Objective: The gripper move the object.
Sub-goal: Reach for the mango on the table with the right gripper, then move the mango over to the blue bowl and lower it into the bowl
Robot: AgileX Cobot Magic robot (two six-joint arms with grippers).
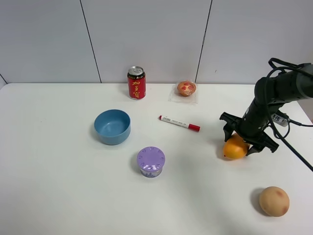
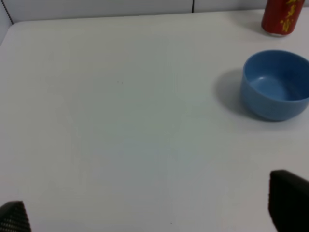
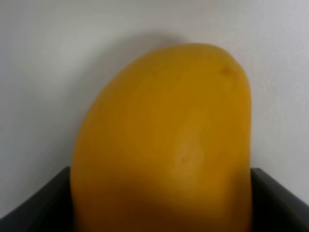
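Observation:
The orange-yellow mango (image 1: pixel 235 147) lies on the white table at the right, its pointed tip toward the front left. My right gripper (image 1: pixel 240 145), a black claw on a dark arm, comes down on it from behind with a finger on each side. In the right wrist view the mango (image 3: pixel 164 140) fills the frame and the black fingers (image 3: pixel 34 205) meet its two flanks, so the gripper (image 3: pixel 159 205) is shut on it. My left gripper (image 2: pixel 154 217) is open and empty over bare table, out of the high view.
A blue bowl (image 1: pixel 112 126) (image 2: pixel 276 84), a purple lidded jar (image 1: pixel 150 161), a red-capped marker (image 1: pixel 179 123), a red can (image 1: pixel 136 82) and a wrapped pastry (image 1: pixel 186 88) stand on the table (image 1: pixel 54 181). A round tan fruit (image 1: pixel 274 201) lies front right.

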